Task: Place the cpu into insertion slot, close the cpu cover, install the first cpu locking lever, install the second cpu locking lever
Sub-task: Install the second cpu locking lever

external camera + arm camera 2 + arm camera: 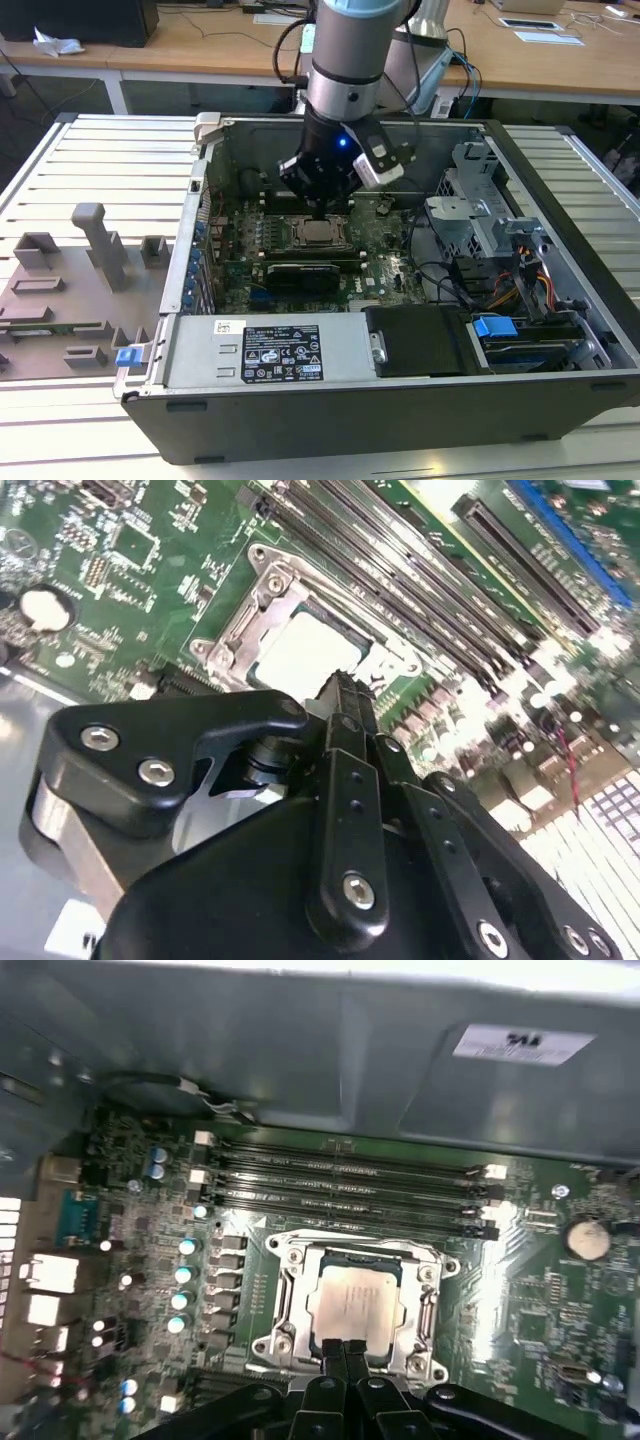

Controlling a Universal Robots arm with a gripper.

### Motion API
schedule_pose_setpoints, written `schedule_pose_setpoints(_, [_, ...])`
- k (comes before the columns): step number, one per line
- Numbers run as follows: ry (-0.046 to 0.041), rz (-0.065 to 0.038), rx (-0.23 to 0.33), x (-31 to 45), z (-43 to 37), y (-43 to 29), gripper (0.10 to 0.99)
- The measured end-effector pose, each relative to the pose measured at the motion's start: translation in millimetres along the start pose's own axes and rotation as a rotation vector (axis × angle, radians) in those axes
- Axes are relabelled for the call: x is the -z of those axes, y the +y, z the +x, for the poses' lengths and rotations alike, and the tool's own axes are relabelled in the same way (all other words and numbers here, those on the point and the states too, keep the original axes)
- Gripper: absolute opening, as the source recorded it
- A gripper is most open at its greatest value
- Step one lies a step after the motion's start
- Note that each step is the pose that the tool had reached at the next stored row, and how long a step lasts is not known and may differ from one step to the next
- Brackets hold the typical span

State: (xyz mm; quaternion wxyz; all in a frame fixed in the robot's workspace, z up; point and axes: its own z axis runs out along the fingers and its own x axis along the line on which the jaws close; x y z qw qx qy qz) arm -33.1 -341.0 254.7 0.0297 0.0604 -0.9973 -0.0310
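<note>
Chip: pale silvery square metal-topped cpu (305, 652) seated in the silver-rimmed socket (262, 600).
Fingers: black metal fingers (343, 695) pressed together, tips at the chip's 5 o'clock edge.
Board: green motherboard (150, 570).

Lab or workshop, slatted bench (90, 150) (wooden desks (200, 45) behind)

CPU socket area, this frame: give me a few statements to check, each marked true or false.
1. The cpu sits in the insertion slot. True.
2. The gripper hangs over the drive bays. False: it is at the socket's edge, right by the cpu.
3. The fingers are spread wide apart. False: they are pressed together.
4. The motherboard lies inside an open computer case. True.
5. The gripper carries the cpu. False: the cpu lies in the socket.
</note>
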Motion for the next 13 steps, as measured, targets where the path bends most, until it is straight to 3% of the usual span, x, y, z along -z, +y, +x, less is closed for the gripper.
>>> schedule_pose_setpoints(5, [0.0001,0.0,0.0,20.1,1.1,1.3,0.106])
schedule_pose_setpoints(13, [0.0,0.0,0.0,22.6,1.2,1.5,0.106])
